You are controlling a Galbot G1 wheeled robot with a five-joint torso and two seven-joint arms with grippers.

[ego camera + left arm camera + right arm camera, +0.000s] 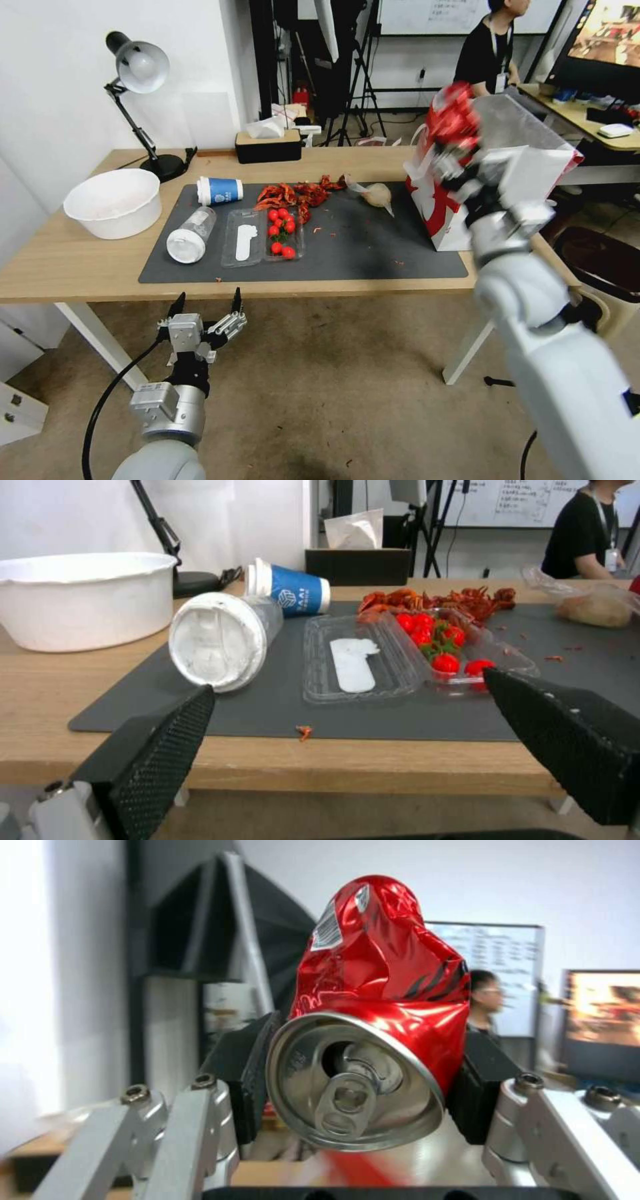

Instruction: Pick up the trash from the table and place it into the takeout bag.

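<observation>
The crushed red can (pixel 452 119) sits up high in the right claw (pixel 460 150), and the takeout bag (pixel 497 173) opens just below it. The left claw (pixel 205 308) hangs apart, low before the counter (pixel 60 260). From the right wrist, the claw pads squeeze the can's sides, lid toward us.

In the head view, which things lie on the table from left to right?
White bowl → clear plastic bottle → clear tray with tomatoes → wrapped lump → takeout bag, above which the right gripper holds the crushed red can.
</observation>
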